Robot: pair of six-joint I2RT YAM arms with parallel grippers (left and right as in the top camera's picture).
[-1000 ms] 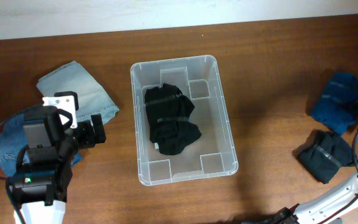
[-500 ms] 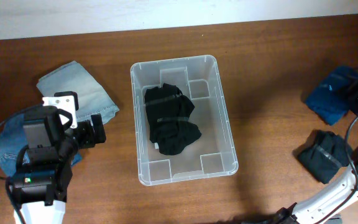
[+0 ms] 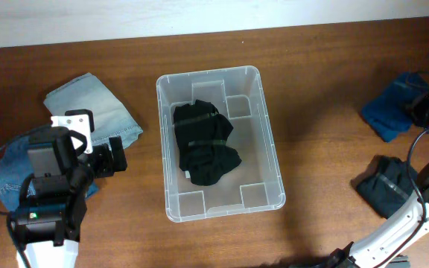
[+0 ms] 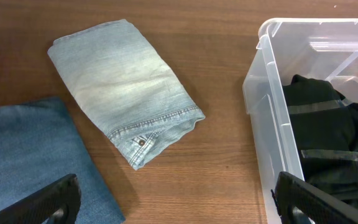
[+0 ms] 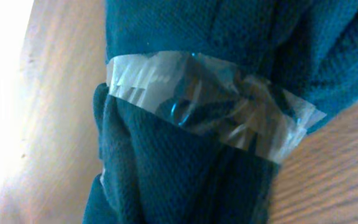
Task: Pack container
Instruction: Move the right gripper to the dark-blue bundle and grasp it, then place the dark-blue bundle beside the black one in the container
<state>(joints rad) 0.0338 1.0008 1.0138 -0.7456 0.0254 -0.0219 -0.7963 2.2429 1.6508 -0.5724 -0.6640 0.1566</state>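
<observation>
Your left gripper (image 4: 179, 200) sat with fingers spread wide, between the folded jeans (image 4: 126, 87) and the container (image 3: 208, 73), which stood mid-table holding a black taped bundle (image 3: 205, 145). Your right gripper (image 3: 428, 109) hung at the blue taped bundle (image 5: 185, 124) far right; whether it was spread or closed I couldn't tell.

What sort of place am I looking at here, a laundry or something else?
Likely a robot test bench, not a home: a robot arm stands at a wooden table, with a taped black bundle in a clear container.
</observation>
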